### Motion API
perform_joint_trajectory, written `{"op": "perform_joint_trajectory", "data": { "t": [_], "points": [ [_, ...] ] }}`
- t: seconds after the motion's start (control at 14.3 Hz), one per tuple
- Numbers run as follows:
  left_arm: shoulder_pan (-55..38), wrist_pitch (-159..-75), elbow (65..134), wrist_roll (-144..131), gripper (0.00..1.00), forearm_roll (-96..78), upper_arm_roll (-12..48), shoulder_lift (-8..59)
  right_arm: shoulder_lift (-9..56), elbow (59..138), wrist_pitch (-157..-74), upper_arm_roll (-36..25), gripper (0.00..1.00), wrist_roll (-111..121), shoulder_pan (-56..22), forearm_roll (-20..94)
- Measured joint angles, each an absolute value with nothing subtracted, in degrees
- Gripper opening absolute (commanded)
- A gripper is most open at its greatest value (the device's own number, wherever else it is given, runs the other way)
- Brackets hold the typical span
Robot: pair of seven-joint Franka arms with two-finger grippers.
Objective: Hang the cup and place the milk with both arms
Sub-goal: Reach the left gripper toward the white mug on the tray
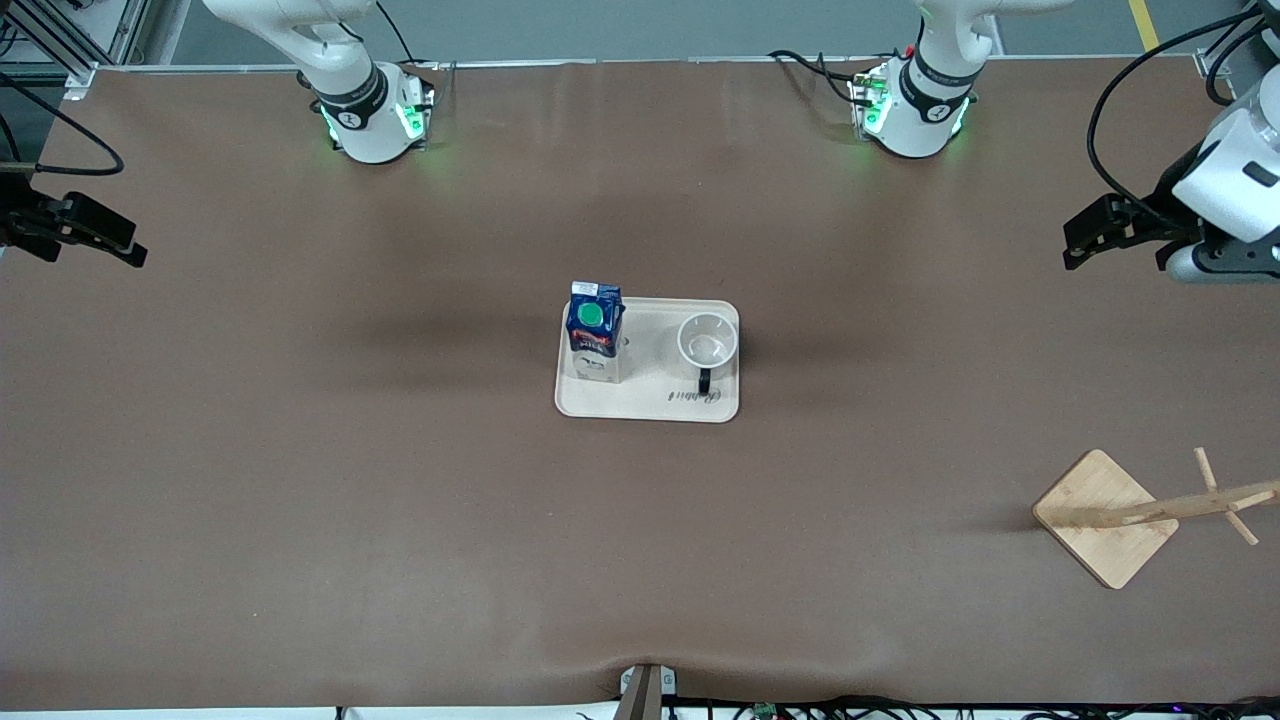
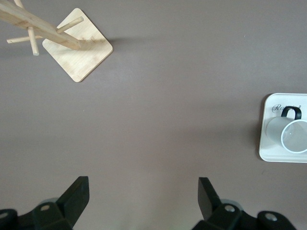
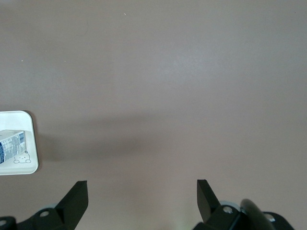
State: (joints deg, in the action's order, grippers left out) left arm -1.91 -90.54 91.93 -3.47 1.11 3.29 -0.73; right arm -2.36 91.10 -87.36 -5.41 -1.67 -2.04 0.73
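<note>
Both claws are spread wide with nothing in them. The left gripper hangs over bare table near the edge at the left arm's end, and the right gripper hangs over the opposite edge at the right arm's end. Neither arm is near anything yet, but the left one is already moving.

Moving inward, everything sits on the cream tray in the middle of the table. The cup stands upright, mouth up, on the tray's half toward the left arm, with its black handle pointing at the tray edge nearest the front camera. The milk stands upright on the half toward the right arm, green cap on top.

So the split looks obvious to me: the left arm is closer to the cup, the right arm closer to the milk, each reaching inward along the table's length. The wooden rack sits near the corner at the left arm's end, nearer the front camera than the tray, which suits the left arm too.
</note>
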Motion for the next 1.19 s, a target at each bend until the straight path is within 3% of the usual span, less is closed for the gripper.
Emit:
{"op": "perform_joint_trajectory", "data": {
  "t": [0.42,0.84,1.19],
  "points": [
    [-2.3,-93.3,92.0,-3.5,1.0,1.1,3.5,3.2,-2.3,91.1,-87.2,-5.4,1.0,-1.7,-2.0,0.7],
    [-3.3,-106.1,100.3,-5.4,1.0,1.1,4.8,6.5,-2.3,91.1,-87.2,-5.5,1.0,-1.7,-1.7,0.7],
    [-8.2,-111.9,102.6,-12.9,1.0,1.1,5.4,10.2,-2.2,91.1,-87.2,-5.5,1.0,-1.7,-0.9,0.7]
  ]
}}
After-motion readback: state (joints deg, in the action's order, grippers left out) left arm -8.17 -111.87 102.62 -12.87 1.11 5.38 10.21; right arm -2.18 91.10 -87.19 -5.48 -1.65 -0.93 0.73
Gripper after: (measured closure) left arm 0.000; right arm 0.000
